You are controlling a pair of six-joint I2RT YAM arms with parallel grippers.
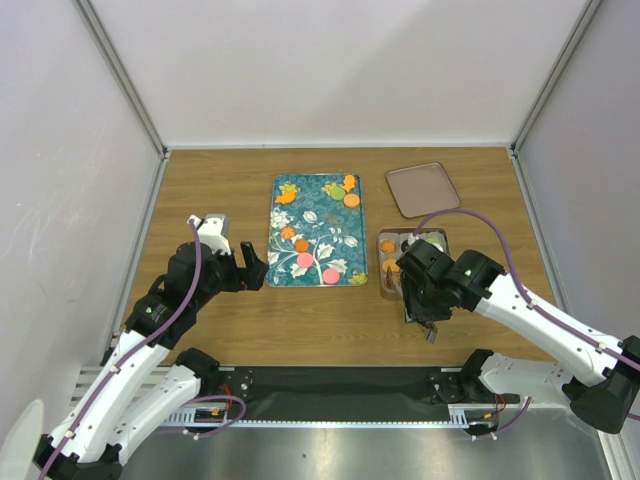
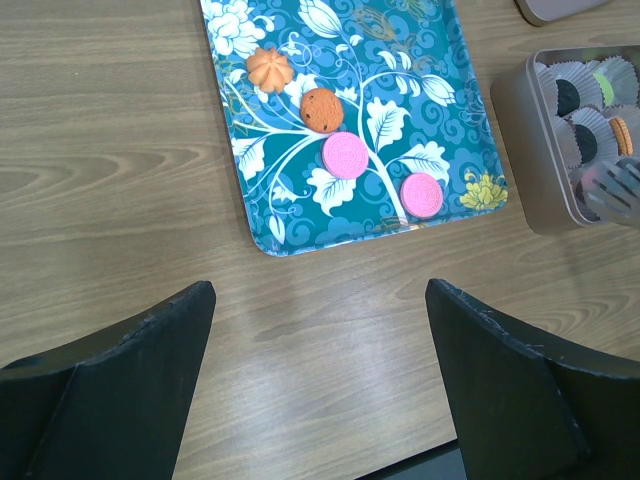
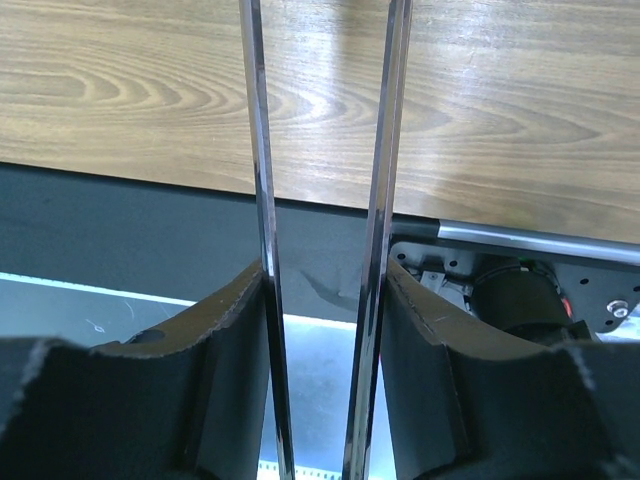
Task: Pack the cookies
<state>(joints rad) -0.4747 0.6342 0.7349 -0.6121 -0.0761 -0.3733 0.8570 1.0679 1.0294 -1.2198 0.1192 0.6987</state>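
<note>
**Right claw clamped on tongs beside the tin, left claw spread wide**

In the overhead view the teal floral tray (image 1: 320,205) lies at the centre of the wooden desk (image 1: 215,200). The cookies (image 1: 305,261) are split between two places. Most are on the tray: orange and green ones along its upper edge, and two orange and two pink ones towards its lower half. Others already sit in the square metal tin (image 1: 441,236), just right of the tray. Two orange ones show at the tin's left side. The left wrist view adds black and green ones resting in the tin's grey paper cups (image 2: 585,145). A shallow metal lid (image 1: 422,188) lies apart, to the upper right of the tin.

The left claw (image 1: 252,268) hovers high just left of the tray's lower left corner. Its fingers are far apart with only bare desk between them.

The right claw (image 1: 418,300) is at the tin's lower edge. Its own camera shows its fingers (image 3: 440,360) pressed on the two thin steel arms of a pair of tongs (image 3: 262,150). The arms run up the frame side by side without touching.
</note>
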